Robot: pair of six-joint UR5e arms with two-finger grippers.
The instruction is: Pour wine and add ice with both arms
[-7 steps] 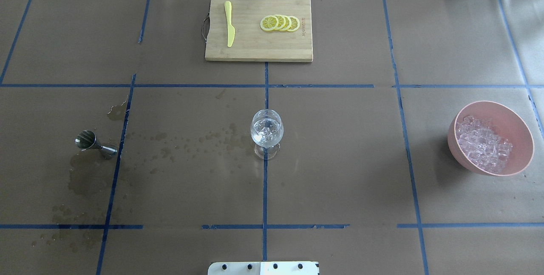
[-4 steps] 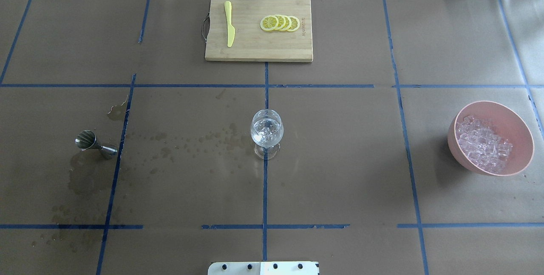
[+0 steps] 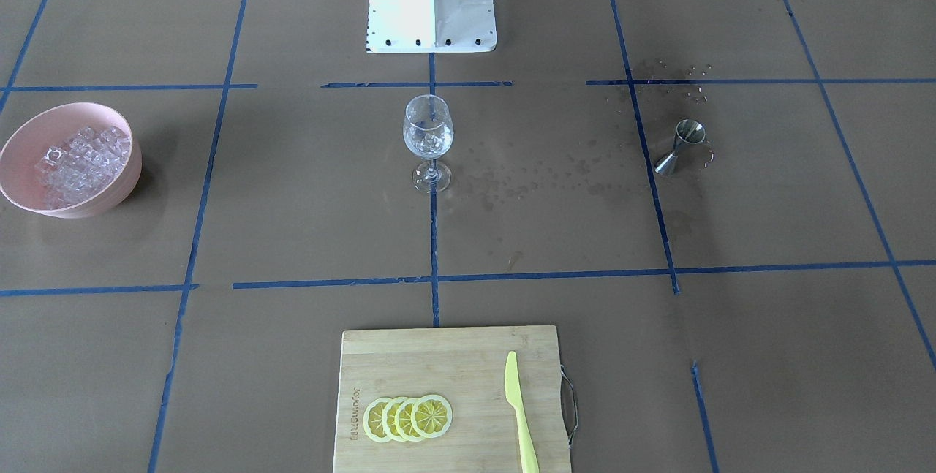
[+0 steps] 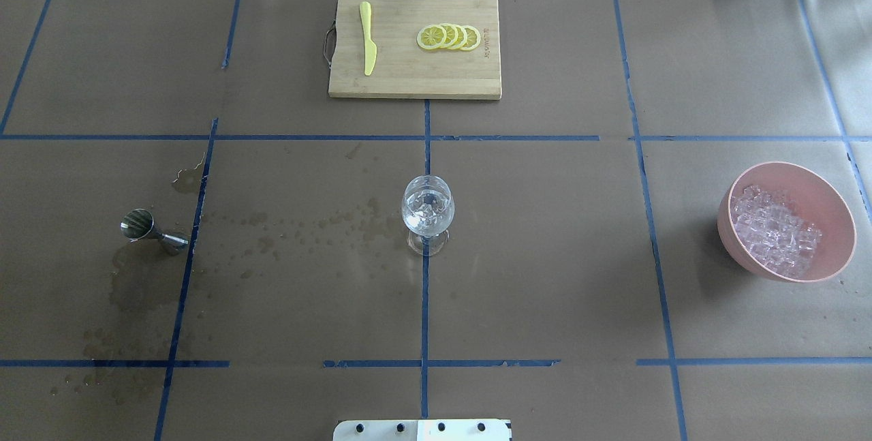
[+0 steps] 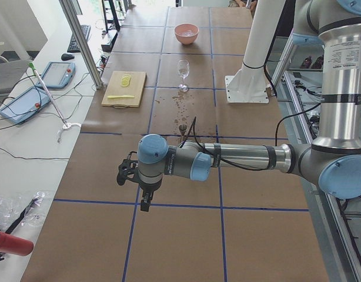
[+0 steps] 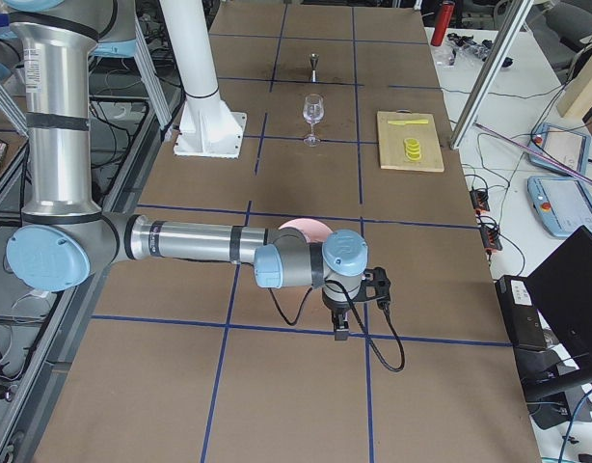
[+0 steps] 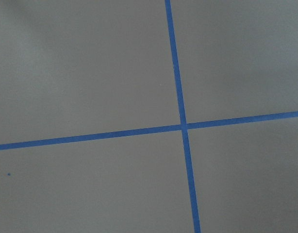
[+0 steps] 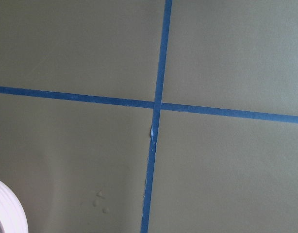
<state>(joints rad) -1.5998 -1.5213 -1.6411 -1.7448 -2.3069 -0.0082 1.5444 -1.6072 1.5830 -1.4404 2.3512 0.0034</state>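
Matt brown paper (image 4: pixel 545 257) carries a wooden board (image 4: pixel 409 80), shiny steel jigger (image 4: pixel 153 231) and glassy ice cubes (image 4: pixel 776 236).

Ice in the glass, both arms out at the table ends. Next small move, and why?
Probably none, just hold position: the wine glass already holds ice, the jigger stands alone on the paper, and the left gripper and right gripper hang over bare paper far from both. Whether wine went in, I cannot tell.

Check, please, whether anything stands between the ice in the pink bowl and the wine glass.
Nothing visible does: between the ice in its pink bowl and the wine glass lie only brown paper and blue tape. The cutting board sits off that line, the jigger beyond the glass.
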